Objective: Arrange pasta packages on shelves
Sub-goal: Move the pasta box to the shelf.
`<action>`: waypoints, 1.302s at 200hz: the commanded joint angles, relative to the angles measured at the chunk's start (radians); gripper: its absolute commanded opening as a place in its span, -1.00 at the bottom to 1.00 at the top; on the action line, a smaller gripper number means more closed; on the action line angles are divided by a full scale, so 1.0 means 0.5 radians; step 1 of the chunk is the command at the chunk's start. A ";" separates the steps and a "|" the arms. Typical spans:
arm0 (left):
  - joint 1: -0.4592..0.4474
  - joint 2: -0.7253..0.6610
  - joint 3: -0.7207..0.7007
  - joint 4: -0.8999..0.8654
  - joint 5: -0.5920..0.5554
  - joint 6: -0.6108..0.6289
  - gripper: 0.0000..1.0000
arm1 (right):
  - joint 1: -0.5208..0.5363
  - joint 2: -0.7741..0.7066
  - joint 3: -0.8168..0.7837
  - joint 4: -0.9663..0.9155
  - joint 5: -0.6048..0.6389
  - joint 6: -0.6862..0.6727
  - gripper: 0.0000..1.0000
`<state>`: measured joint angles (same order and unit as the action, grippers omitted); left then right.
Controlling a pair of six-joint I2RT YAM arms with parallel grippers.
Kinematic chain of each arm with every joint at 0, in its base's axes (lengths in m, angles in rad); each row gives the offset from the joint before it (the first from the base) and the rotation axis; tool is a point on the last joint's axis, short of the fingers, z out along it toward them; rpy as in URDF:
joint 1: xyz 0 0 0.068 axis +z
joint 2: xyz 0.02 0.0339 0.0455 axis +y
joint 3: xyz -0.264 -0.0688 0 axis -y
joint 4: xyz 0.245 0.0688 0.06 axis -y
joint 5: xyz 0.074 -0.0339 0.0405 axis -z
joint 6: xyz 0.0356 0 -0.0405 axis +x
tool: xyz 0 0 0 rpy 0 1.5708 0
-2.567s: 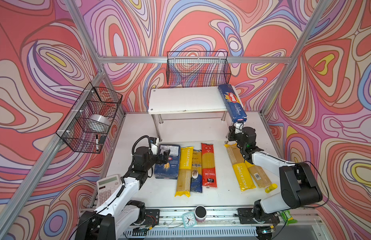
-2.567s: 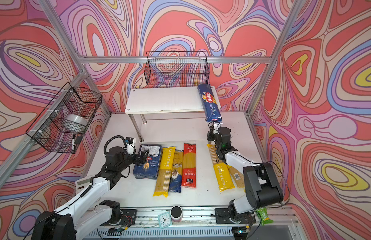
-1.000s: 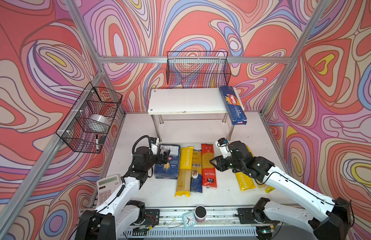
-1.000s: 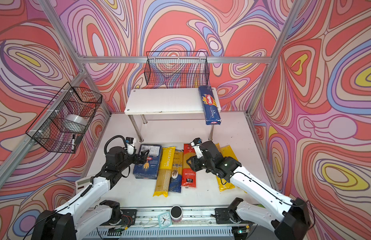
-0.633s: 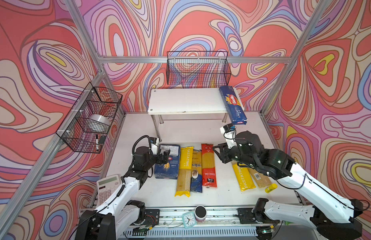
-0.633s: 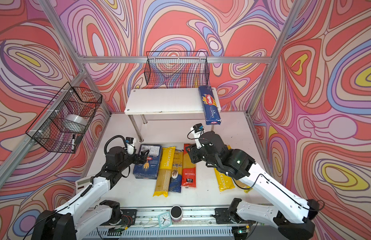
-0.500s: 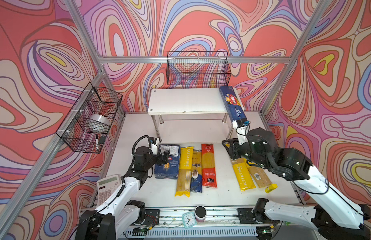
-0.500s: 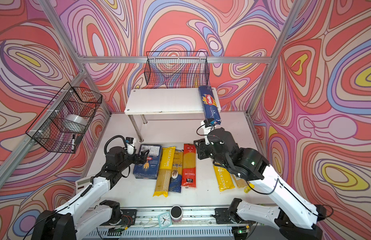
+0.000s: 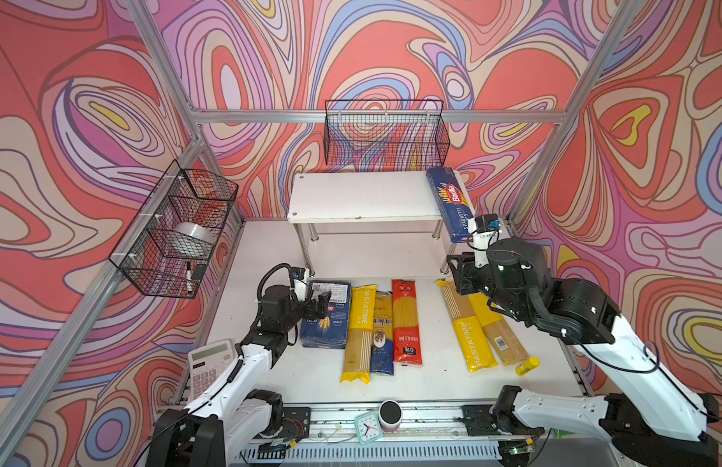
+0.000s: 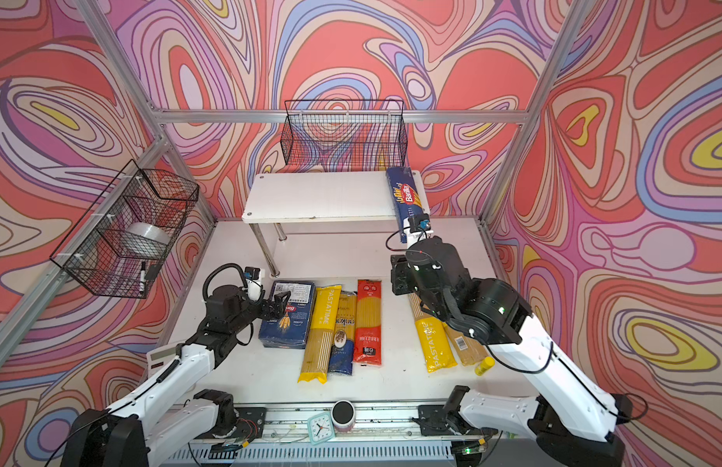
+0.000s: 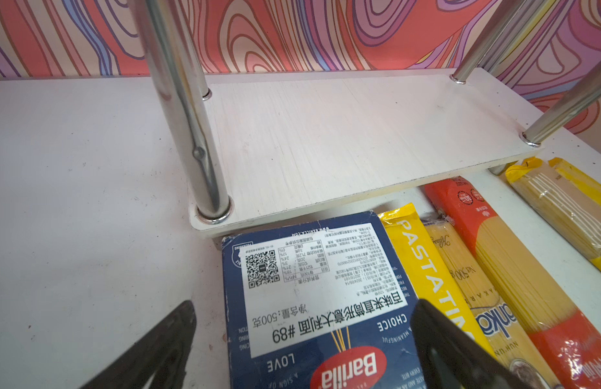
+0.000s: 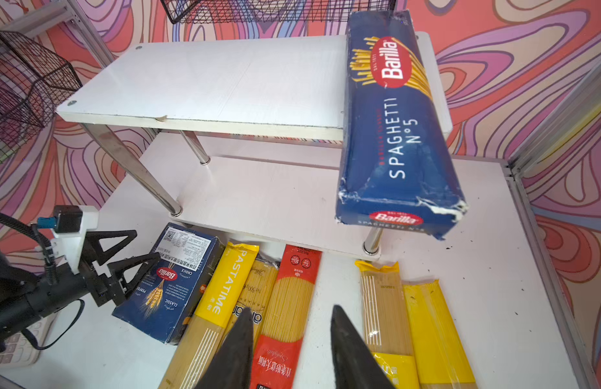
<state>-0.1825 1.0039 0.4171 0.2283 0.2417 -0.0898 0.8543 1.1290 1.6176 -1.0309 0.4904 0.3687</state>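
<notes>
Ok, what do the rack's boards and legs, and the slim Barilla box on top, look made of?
Boards: probably white laminated wood, matte, grain lines, chipped front edge. Legs: polished metal, mirror-like reflections. Slim Barilla box: printed cardboard, corners scuffed white.

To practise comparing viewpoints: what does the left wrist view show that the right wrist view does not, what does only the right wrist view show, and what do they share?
Only left wrist: the label line "#89", readable.
Only right wrist: the slim box overhanging the top board, a wire basket, and the left hand, open.
Shared: lower board, wide box, the PASTATIME bag beside it, red bag.
</notes>
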 commanded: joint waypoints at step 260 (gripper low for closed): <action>0.000 0.017 0.028 -0.003 -0.020 -0.014 1.00 | -0.670 0.456 0.326 0.090 -0.648 -0.171 0.04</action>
<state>-0.1825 1.0134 0.4171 0.2283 0.2417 -0.0902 0.5423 1.3216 1.7599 -1.0119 0.1940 0.3107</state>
